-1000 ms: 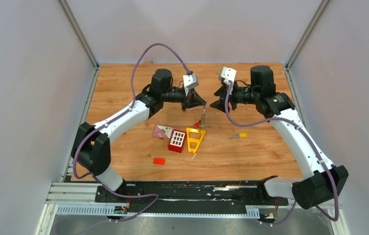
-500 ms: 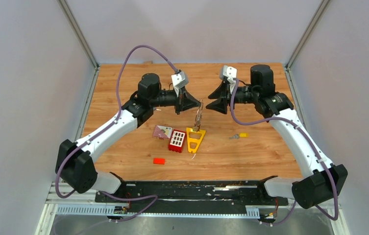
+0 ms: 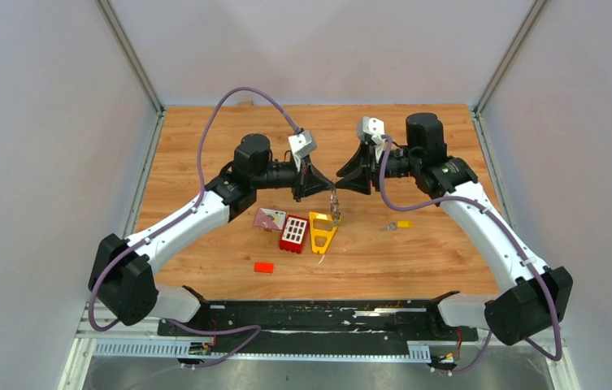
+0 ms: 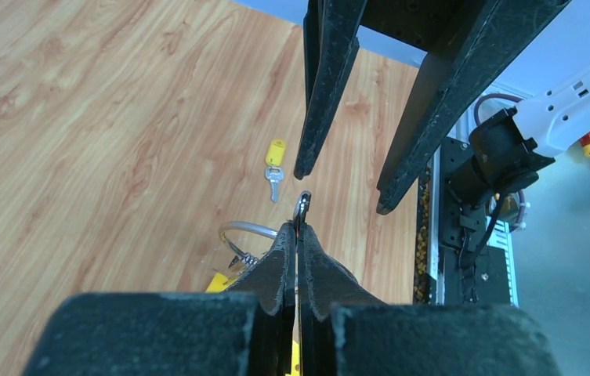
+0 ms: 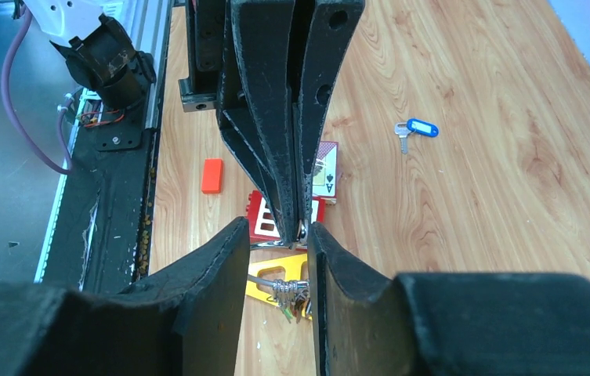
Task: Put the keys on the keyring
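My left gripper point(image 3: 323, 187) is shut on the thin silver keyring point(image 3: 334, 198), held above the table. Several keys point(image 3: 336, 214) hang from the ring just over the yellow frame. In the left wrist view the ring point(image 4: 246, 232) sticks out past my closed fingertips point(image 4: 298, 229). My right gripper point(image 3: 343, 180) is open, facing the left one, its fingers either side of the left fingertips and ring point(image 5: 277, 227). The ring with hung keys point(image 5: 293, 293) shows below. A yellow-headed key point(image 3: 398, 225) lies on the table to the right. A blue-headed key point(image 5: 413, 129) lies further back.
A yellow triangular frame point(image 3: 321, 231), a red windowed brick point(image 3: 293, 233) and a playing card point(image 3: 270, 218) lie mid-table under the grippers. A small red block point(image 3: 264, 266) lies nearer the front. Walls enclose the table on three sides.
The grippers have closed in on each other. The right gripper's open fingers now straddle the left fingertips and the ring. The left elbow swung outward.
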Motion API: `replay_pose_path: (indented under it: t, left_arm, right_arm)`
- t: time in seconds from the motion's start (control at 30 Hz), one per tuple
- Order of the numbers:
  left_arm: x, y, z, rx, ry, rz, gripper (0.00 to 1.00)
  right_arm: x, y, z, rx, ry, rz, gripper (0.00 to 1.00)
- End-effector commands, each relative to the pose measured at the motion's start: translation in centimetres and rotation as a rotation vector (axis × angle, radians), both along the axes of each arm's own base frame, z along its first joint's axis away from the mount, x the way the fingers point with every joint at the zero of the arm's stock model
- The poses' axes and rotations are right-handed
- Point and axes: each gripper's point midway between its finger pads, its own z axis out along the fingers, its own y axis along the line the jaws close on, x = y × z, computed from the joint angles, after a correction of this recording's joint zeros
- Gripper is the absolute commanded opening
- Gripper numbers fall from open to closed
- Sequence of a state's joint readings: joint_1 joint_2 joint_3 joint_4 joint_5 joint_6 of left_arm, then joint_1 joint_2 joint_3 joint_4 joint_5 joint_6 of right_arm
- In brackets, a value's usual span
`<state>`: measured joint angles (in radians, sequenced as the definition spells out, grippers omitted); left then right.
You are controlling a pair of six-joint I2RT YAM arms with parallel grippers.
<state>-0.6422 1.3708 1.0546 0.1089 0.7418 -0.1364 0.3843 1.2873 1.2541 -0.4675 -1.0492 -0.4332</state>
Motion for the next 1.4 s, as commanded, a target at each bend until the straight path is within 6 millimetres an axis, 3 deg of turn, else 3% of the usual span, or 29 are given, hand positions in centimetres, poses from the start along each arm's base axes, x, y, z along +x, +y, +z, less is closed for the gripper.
replay_pose_path:
  t: [0.0, 0.3, 0.93, 1.37]
  left_arm:
    - [-0.4, -0.1, 3.3, -0.075, -0.068, 0.008, 0.0]
    - [-0.8, -0.2, 3.6, -0.092, -0.074, 0.003, 0.0]
    - [-1.2, -0.4, 3.8, -0.098, -0.078, -0.011, 0.0]
    - [-1.4, -0.2, 3.8, -0.101, -0.082, -0.012, 0.0]
  right_arm:
    - [0.0, 0.4, 0.0, 0.018, -0.025, 0.022, 0.33]
    - [0.5, 0.4, -1.0, 0.001, -0.008, 0.011, 0.31]
    - [0.7, 0.5, -1.4, -0.004, 0.003, 0.012, 0.05]
    - [1.0, 0.3, -1.4, -0.017, -0.016, -0.011, 0.12]
